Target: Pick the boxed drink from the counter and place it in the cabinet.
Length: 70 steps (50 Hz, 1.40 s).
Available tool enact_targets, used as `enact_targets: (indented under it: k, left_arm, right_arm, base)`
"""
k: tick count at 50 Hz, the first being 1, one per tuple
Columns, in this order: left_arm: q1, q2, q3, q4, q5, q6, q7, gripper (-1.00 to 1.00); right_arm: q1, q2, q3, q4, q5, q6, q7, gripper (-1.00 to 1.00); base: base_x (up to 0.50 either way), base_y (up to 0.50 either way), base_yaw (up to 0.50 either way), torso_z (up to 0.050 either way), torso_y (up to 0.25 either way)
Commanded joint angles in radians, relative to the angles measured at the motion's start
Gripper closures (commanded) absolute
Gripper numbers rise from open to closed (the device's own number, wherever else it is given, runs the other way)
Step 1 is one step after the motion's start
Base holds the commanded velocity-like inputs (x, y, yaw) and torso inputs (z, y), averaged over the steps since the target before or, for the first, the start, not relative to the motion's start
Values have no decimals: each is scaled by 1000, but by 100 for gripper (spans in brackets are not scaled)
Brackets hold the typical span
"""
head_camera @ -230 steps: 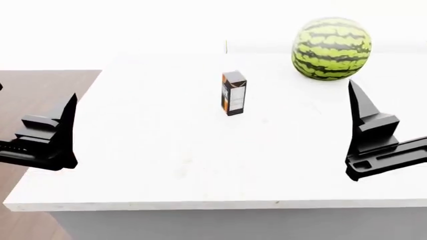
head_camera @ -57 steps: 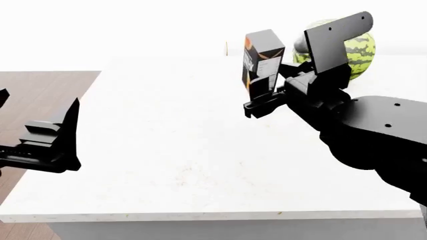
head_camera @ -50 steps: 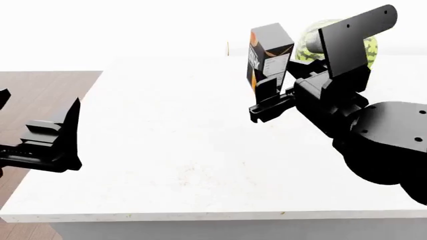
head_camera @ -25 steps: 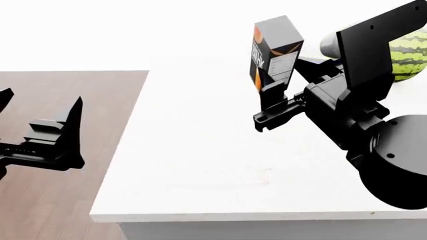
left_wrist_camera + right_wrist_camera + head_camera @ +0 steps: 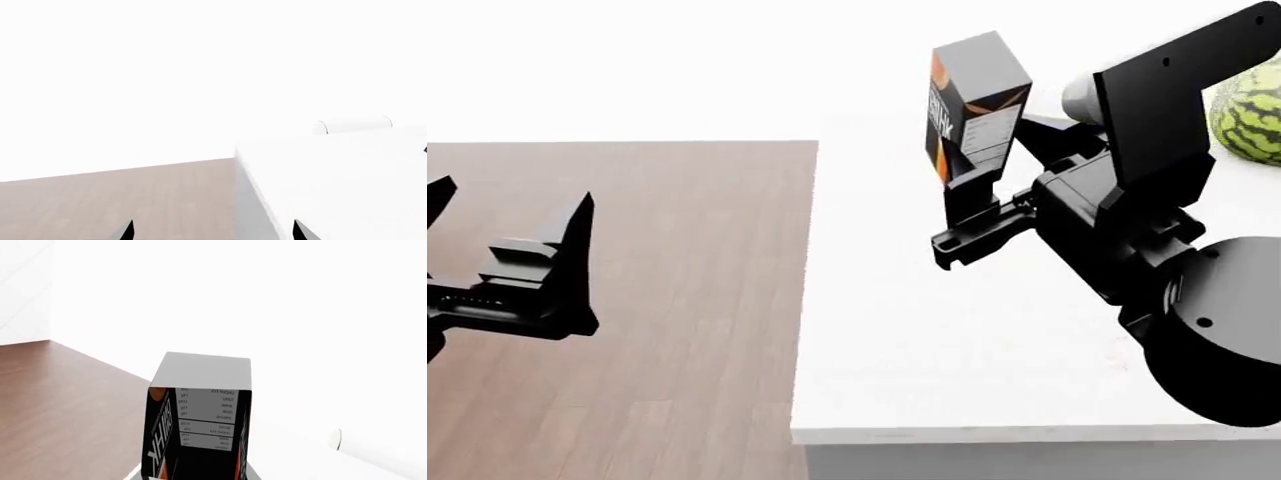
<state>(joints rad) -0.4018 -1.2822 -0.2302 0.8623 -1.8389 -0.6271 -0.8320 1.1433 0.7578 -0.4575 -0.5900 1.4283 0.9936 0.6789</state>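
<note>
above counter (image 5: 961, 340) — 1 boxed drink (image 5: 974, 105) in right pincer (image 5: 968, 205), 1 watermelon (image 5: 1250, 110).

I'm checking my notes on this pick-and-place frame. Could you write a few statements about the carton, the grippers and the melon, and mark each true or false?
1. The right gripper holds the small grey-topped, orange-and-black boxed drink lifted clear of the white slab counter. True.
2. The boxed drink lies flat on its side on the counter. False: it is upright in the gripper, above the surface.
3. The left gripper is open and holds nothing. True.
4. The left gripper hangs over the counter. False: in the head view it is over the brown wooden floor, beside the counter's edge.
5. The striped green watermelon sits on the floor. False: it rests on the counter, behind the right arm.
</note>
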Motion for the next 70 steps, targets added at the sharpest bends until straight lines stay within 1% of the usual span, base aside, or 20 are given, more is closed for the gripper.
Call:
enact_targets:
  k: [1,7,18,27,38,52,61,70]
  left_arm:
    - [-9,8,12,0,7,-4,0,-100]
    - [-27,12,33,-4,13,-4,0,-100]
    - [15,18,-28,3,3,-12,1,-100]
    - [2,26,-9,-3,15,-14,6,-100]
    - [10,30,-21,-2,17,-20,10,-100]
    - [2,44,-3,-10,35,-26,18,-100]
    - [11,48,-17,-8,35,-29,18,-100]
    - [-9,51,4,-8,37,-28,17,-100]
  right_arm:
    - [5,4,9,-9,-36,0,-8,100]
    - [3,6,6,-9,-45,-2,-10,100]
    - [20,4,2,-19,-29,8,5,100]
    - [12,10,1,-22,-39,2,-1,100]
    - [16,18,6,-42,-10,5,25,100]
    - [20,17,-1,-46,-4,7,35,100]
    - [28,19,-5,-50,3,12,43,100]
    - [27,26,-5,-54,0,9,41,100]
  base:
    - [500,-6,0,0,0]
    - [500,-14,0,0,0]
    - [500,-14,0,0,1]
    - [500,-17,0,0,1]
    - [491,-87,0,1,0]
    - [424,-257,0,0,1]
    - [351,-356,0,0,1]
    - [348,-359,0,0,2]
